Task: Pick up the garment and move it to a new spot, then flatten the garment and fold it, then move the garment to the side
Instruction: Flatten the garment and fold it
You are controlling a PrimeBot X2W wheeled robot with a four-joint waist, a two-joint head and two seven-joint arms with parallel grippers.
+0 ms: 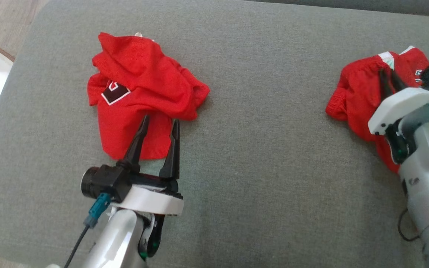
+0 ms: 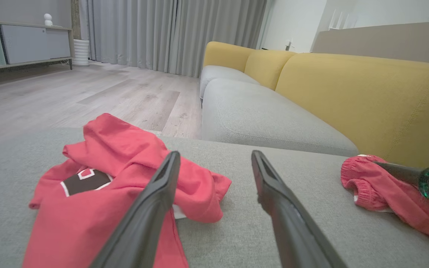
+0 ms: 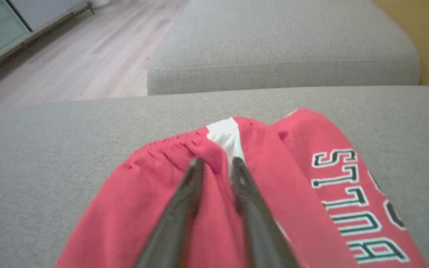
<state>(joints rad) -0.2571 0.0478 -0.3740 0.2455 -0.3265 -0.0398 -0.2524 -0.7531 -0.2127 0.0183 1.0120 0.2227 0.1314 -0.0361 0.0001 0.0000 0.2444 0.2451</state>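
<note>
Right gripper (image 3: 216, 163) pinches a thin fold of shorts (image 3: 155, 193); it may slip on lifting. Left gripper (image 1: 161, 120) gapes empty over the shirt (image 1: 140, 74)

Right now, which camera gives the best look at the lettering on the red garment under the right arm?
The right wrist view: the lettering runs large and legible beside the right fingers. The head view catches a sliver at the garment's far corner; the left wrist view gives its gathered end, side on.

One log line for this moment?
left pincer: open, at left red garment | right pincer: shut on red shorts | surface: grey cushion
</note>
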